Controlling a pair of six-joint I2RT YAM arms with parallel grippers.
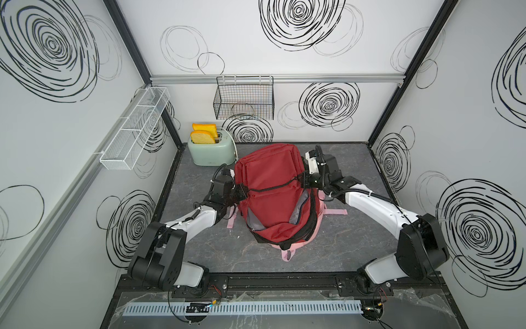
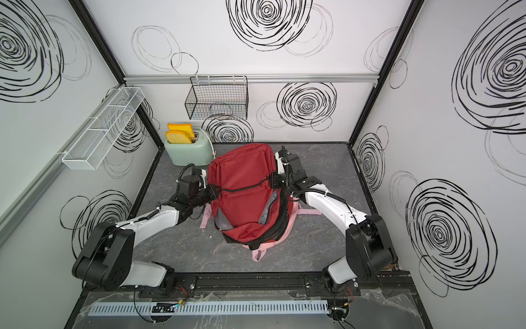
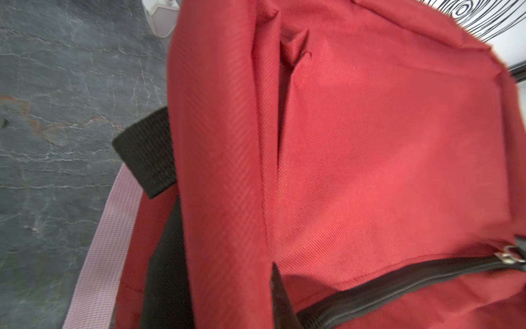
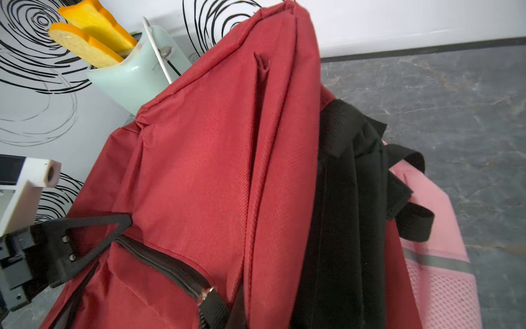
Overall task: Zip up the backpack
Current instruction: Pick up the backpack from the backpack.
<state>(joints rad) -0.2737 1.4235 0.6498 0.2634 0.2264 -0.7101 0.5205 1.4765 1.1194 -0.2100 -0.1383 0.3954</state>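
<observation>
The backpack lies on its back in the middle of the table, its far corner just beside the toaster. Its big mouth is turned toward my bases. A black zip runs across its front between my two grippers.

My left gripper sits at one end of that zip with its jaws drawn narrow. In the right wrist view one finger presses on the red cloth there, so I judge that I am pinching a fold of the backpack. My right gripper is at the other end, against the bag by the zip pull. Its jaws are nearly closed, but I cannot tell whether they hold the pull.

The bag is thin, soft cloth and looks empty and light. It sags and folds, and I expect it to drag along with any tug. So I reckon one gripper must anchor the cloth near the zip's end and keep the line taut while the other draws. The metal slider is small and likely slippery, so the woven black tab hanging from it is the better hold. The loose pink straps are poor handles and could snag
</observation>
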